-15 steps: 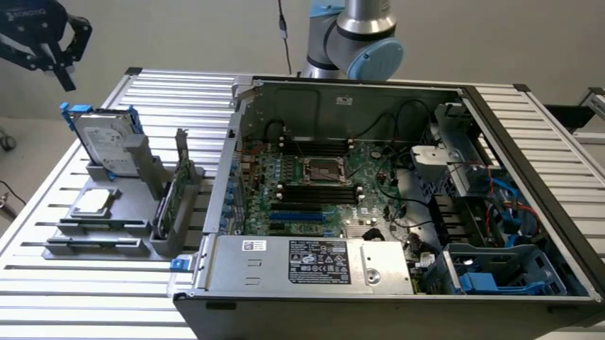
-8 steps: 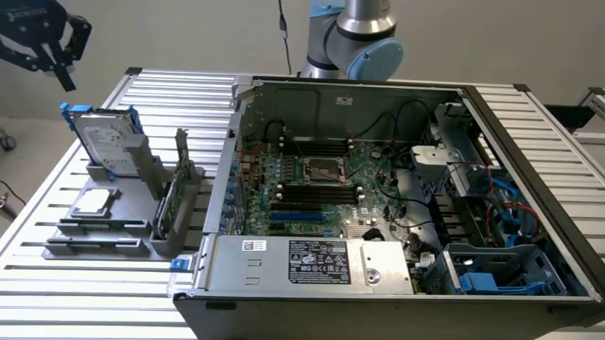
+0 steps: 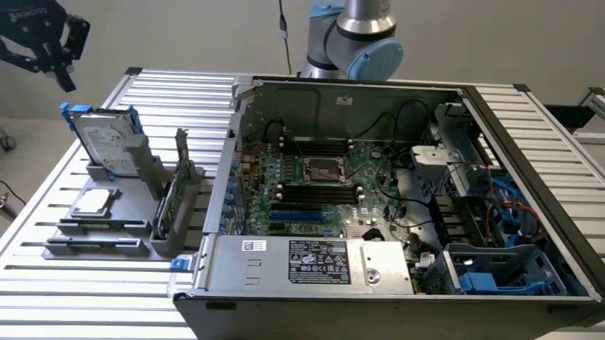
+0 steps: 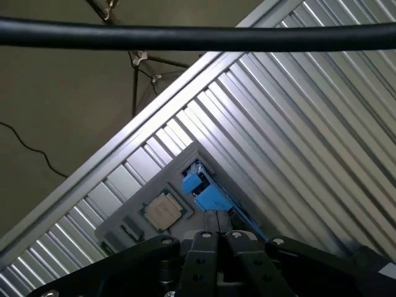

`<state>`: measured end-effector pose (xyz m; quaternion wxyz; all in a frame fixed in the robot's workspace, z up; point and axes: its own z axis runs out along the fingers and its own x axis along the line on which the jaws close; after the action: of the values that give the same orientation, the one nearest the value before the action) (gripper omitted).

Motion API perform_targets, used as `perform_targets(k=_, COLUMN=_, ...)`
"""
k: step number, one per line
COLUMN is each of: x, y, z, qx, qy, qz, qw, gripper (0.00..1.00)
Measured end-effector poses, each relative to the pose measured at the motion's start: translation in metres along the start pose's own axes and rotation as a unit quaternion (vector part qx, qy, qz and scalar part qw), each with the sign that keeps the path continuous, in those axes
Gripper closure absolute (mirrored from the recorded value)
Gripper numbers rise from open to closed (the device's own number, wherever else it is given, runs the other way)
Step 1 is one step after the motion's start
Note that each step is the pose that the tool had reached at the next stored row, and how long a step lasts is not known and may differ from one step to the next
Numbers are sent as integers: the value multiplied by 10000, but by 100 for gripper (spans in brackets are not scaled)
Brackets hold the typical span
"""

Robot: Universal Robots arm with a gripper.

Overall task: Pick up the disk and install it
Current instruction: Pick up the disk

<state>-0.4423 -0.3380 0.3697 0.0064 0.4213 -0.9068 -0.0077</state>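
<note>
Closest to the wrist camera, the pincer [image 4: 218, 236] is seen with its jaws pressed together, and nothing is held in it. Below the pincer, well apart from it, the disk [image 3: 102, 138] is stood upright on its edge in a grey holder [image 3: 95, 244] on the table [image 3: 57, 283]. A chip [image 4: 164, 210] is laid flat in the same holder, beside the disk. An open computer case [image 3: 378, 92] is placed on the table, further away from the pincer.

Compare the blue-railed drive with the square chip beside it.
The disk stands on edge; the chip lies flat. The disk is bigger and oblong, the chip small and square. The disk has blue rails, the chip none. Both are silvery, in the grey holder.
</note>
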Motion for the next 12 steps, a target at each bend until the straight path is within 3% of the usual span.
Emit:
perform_targets(k=6, x=0, y=0, z=5, qx=13, qy=39, qz=-513, qw=9987, gripper=89)
perform_targets(k=12, x=1, y=1, z=10, qx=21, qy=74, qz=-976, qw=9952, gripper=89)
